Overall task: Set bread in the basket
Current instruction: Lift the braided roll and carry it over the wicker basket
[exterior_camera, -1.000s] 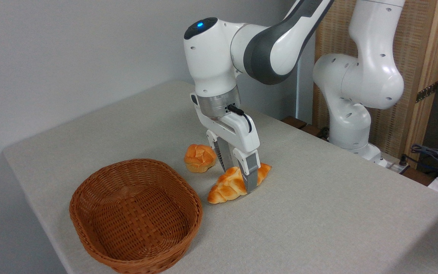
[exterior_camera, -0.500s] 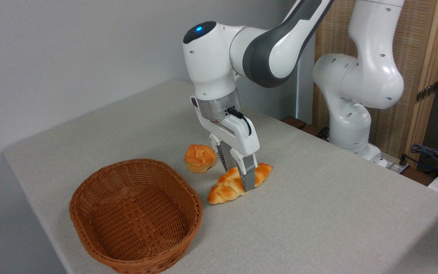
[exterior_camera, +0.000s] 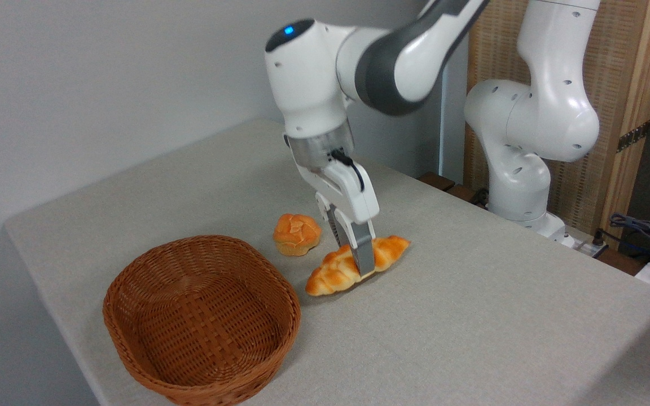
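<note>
The bread, a long braided golden-orange loaf, is gripped around its middle and sits just off the tabletop, its right end tipped up. My gripper is shut on it, one finger on the near side and one behind. The basket, an oval brown wicker one, stands empty at the lower left, a short gap from the loaf's left tip.
A small round orange bun lies on the table just behind and left of the loaf. The arm's white base stands at the table's far right edge. Cables lie off the table at the right.
My fingers have closed on the loaf. The wrist has risen a little and shifted left, and the loaf has lifted slightly with its right end tipping up.
</note>
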Robot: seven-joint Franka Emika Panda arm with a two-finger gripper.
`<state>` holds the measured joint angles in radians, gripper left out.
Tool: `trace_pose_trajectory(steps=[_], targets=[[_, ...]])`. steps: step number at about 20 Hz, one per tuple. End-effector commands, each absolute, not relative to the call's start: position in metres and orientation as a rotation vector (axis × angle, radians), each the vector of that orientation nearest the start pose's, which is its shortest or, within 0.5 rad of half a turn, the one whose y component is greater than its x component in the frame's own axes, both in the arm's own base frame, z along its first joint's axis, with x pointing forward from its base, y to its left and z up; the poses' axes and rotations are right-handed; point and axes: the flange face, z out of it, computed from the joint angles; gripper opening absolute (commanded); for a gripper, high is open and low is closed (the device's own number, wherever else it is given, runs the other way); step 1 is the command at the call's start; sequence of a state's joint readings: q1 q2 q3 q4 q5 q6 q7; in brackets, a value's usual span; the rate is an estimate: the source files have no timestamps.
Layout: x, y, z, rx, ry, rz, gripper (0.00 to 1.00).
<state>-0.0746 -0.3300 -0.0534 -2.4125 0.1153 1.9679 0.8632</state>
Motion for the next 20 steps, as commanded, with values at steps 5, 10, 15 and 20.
trace_pose_trajectory(steps=[5, 10, 15, 20], targets=[[0.469, -0.029, 0.537, -2.670, 1.562, 0.008, 0.40], [0.540, -0.040, 0.555, -2.768, 1.419, -0.202, 0.40], [0.587, -0.041, 0.527, -2.676, 1.366, -0.394, 0.43], [0.597, -0.044, 0.483, -2.592, 1.430, -0.234, 0.73]])
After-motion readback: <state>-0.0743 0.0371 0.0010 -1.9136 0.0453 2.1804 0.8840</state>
